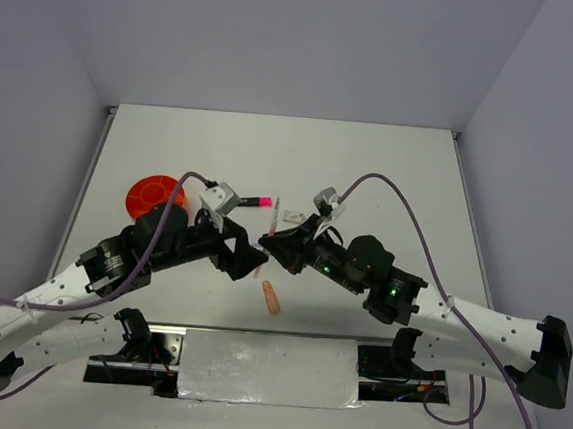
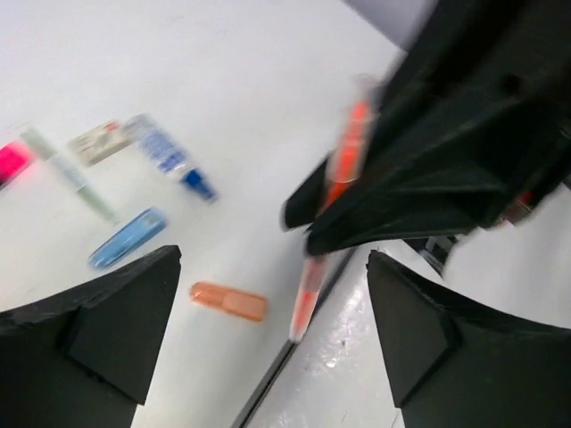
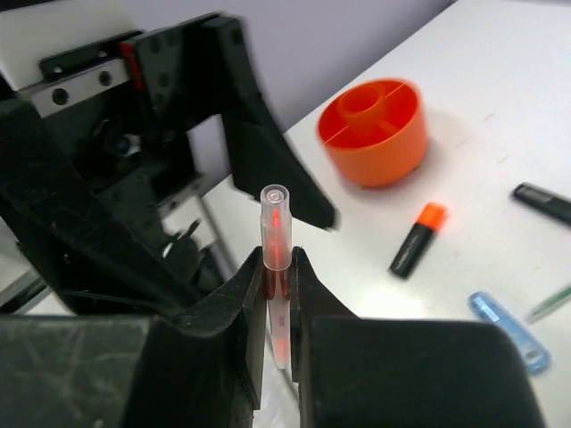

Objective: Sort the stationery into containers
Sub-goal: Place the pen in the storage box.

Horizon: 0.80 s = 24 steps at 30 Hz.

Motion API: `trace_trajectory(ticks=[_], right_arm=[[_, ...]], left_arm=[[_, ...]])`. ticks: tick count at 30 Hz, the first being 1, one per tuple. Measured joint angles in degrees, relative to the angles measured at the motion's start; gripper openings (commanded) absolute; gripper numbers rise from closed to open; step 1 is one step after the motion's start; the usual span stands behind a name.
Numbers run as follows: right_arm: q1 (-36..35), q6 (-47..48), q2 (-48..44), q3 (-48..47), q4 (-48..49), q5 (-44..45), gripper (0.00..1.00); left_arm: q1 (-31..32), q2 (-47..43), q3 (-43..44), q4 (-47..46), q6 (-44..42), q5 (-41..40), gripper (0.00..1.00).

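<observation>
orange tub (image 3: pixel 375 153), orange pen (image 3: pixel 276 223), peach eraser (image 2: pixel 229 301)

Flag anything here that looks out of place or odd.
The right gripper pinches a thin orange pen off the table, right in front of the open left gripper. The orange tub looks empty, and a peach eraser lies apart from the rest, near the table's near edge. Nothing looks damaged.

white arms (image 1: pixel 58 305), black joints (image 1: pixel 154 238), purple cables (image 1: pixel 375 176)
</observation>
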<state>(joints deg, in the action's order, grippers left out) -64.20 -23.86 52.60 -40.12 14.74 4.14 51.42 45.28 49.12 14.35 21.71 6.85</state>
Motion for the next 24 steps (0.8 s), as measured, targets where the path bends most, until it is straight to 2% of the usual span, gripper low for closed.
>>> trace_trajectory(ticks=[3, 6, 9, 12, 16, 20, 24], right_arm=[[0.6, 0.8, 2.7, 0.0, 3.9, 5.7, 0.0], [1.6, 0.8, 8.3, -0.2, 10.8, 12.6, 0.0], [2.3, 0.8, 21.5, -5.3, 18.5, 21.0, 0.0], [2.4, 1.2, 35.8, -16.3, 23.5, 24.1, 0.0], [2.5, 1.9, 50.3, -29.3, 29.3, 23.8, 0.0], [2.9, 2.2, 61.6, -43.9, 28.3, 20.5, 0.0], [3.1, 2.1, 70.4, -56.3, 25.7, 16.7, 0.0]], left_arm=[[-0.1, -0.9, 4.0, 9.3, 3.7, -13.0, 0.99], [0.0, -2.4, 10.1, 24.9, 13.3, -31.7, 0.99], [-0.3, -3.7, 16.4, 41.9, 27.4, -50.2, 0.99], [-0.3, -6.9, 18.3, 52.1, 37.2, -62.4, 0.99], [-0.5, -13.7, 16.5, 55.1, 39.9, -69.9, 0.99], [-0.7, -19.5, 13.8, 53.7, 38.2, -72.4, 0.99], [-0.7, -20.5, 12.2, 53.3, 38.0, -72.6, 0.99]])
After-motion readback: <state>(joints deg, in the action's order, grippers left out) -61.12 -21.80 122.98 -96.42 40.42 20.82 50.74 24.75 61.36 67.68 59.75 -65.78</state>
